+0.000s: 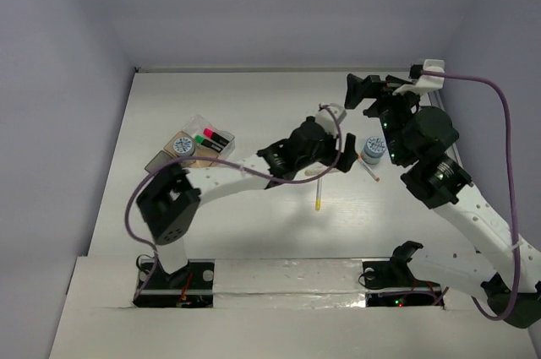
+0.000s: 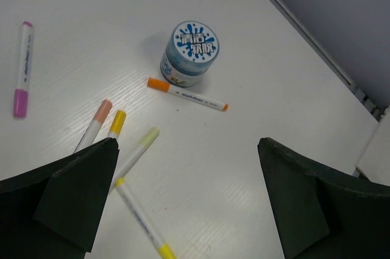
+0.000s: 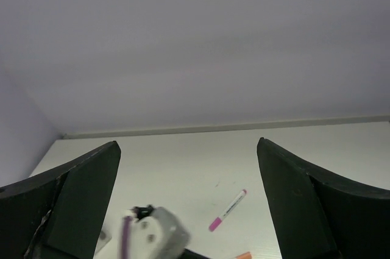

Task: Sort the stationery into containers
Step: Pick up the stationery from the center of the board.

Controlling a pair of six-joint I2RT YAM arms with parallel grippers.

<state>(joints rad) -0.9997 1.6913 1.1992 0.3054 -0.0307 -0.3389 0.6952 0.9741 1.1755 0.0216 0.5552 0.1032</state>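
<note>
while left gripper (image 2: 187, 149) gapes, orange-tipped pen (image 2: 187, 94) lies beside blue-white tub (image 2: 192, 52).

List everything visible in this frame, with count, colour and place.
table: one, white, enclosed by pale walls
trays: joined cluster, clear, tan and grey, left side of table
markers: two, black with green and pink caps, in the clear tray
pot in tray: one, blue-and-white lid, in the tan tray
loose pot: one, blue-and-white, on the table right of centre
pens: six, thin white with orange, pink, peach and yellow tips, loose on the table near the loose pot
cables: two, purple, one along each arm
left arm: black and white, jaws open above the pens
right arm: black and white, jaws open, raised, holding nothing
</note>
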